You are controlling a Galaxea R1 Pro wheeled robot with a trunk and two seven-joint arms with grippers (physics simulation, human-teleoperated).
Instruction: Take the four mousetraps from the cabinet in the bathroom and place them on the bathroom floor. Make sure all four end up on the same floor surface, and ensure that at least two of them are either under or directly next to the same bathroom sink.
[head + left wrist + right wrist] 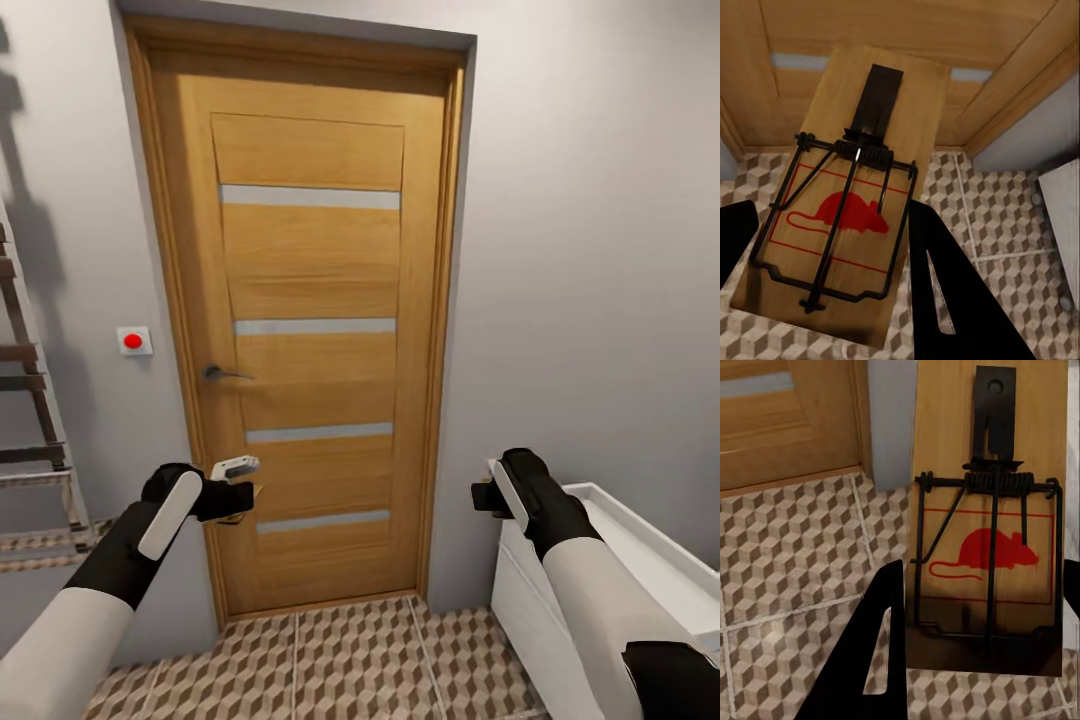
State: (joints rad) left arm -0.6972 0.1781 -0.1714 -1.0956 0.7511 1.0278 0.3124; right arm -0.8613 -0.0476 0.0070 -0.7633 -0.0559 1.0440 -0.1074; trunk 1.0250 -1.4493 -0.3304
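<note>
Readable text: you have none here.
Left mousetrap (840, 210): red mouse emblem inside red lines.
Right mousetrap (986, 532): the same red mouse emblem.

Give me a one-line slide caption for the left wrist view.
Left gripper carrying a tan wooden mousetrap with red mouse print above cube-patterned floor tiles, facing the wooden door.

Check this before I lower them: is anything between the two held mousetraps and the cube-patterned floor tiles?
Nothing visible. The tan wooden mousetrap in the left gripper and the one in the right gripper hang over bare cube-patterned floor tiles.
</note>
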